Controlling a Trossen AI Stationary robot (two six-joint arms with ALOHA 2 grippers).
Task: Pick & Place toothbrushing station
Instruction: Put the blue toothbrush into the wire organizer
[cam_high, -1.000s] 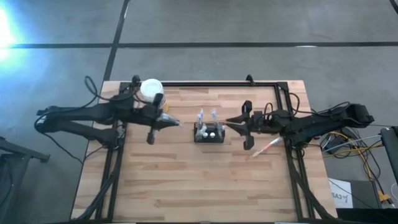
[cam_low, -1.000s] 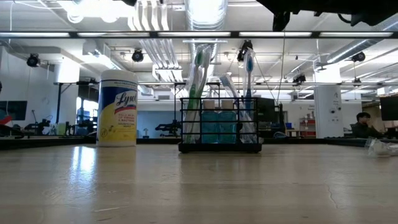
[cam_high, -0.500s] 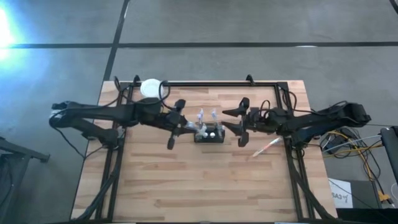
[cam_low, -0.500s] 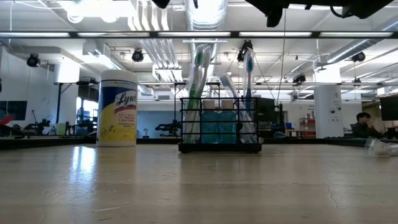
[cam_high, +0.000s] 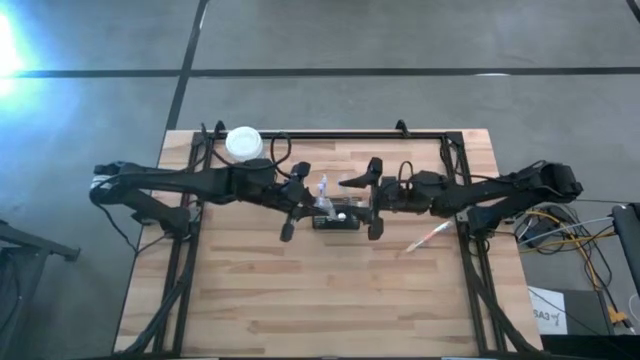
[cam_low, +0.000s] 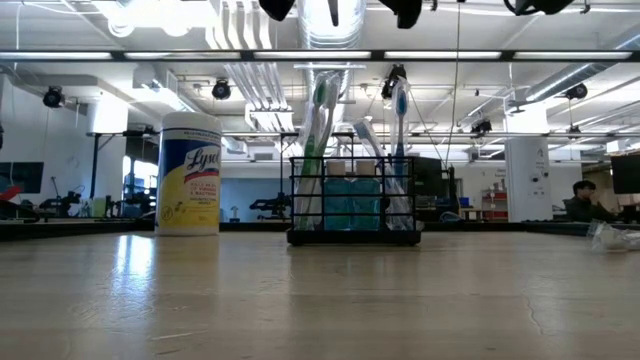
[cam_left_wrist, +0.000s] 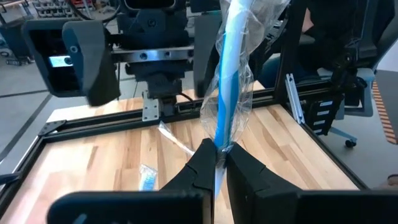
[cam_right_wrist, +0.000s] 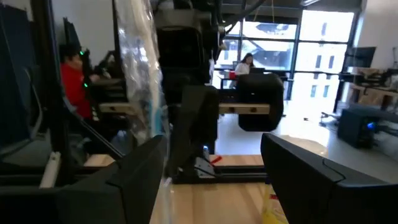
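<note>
Grey floor (cam_high: 400, 40); ceiling lights (cam_low: 320, 55)

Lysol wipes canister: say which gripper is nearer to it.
Left. The left gripper sits between canister and black toothbrush holder; the right gripper is past the holder's far side.

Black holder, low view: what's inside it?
The black holder holds upright toothbrushes and teal bottles behind its bars. Whatever lies at the bottom is hidden by the base rim.

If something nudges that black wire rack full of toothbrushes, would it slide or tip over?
The black wire rack looks like thin open wire, so it is probably light and would slide easily on the smooth wooden table. The toothbrushes stand well above its rim, so a high push might tip it, though its wide base should help.
</note>
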